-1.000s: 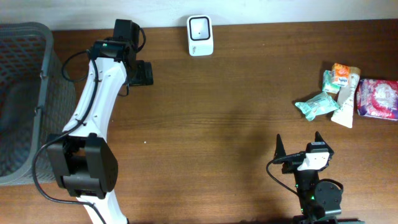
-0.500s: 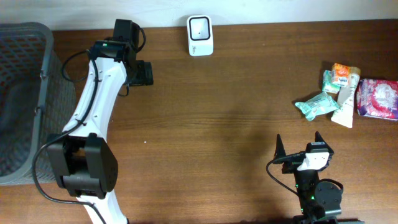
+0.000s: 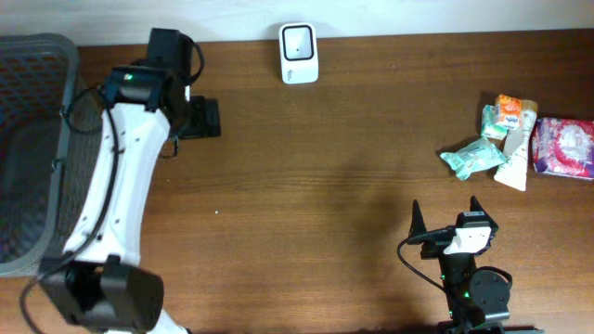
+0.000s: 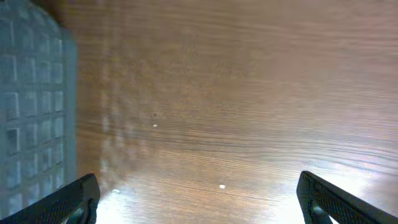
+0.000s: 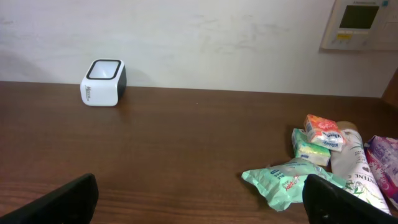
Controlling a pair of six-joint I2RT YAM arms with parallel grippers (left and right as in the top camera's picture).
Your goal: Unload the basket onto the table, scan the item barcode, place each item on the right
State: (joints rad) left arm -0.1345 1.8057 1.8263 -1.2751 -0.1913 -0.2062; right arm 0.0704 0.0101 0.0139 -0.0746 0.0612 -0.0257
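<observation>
Both pincers stand empty and spread as wide as they go. The right gripper [image 3: 445,210] is held up at the near edge of the table [image 3: 316,186]. The left gripper [image 3: 206,118] is out over bare wood beside the grey basket [image 3: 28,93].

The goods lie in a heap at the far right, well apart from either arm. A mint-green packet [image 3: 473,156] is nearest the middle, with a white tube [image 3: 516,153] touching it. An orange packet [image 3: 508,109] and a pink pouch [image 3: 564,147] lie beyond.

I'd go for the green one (a soft, crinkly film pack by the look of it, light, likely to buckle and slide). Take it across the puffy middle, not by the sealed ends, and mind the tube alongside when closing.

The barcode scanner [image 3: 299,53] sits near the table's back edge, window facing up, with open wood all the way across to it.
</observation>
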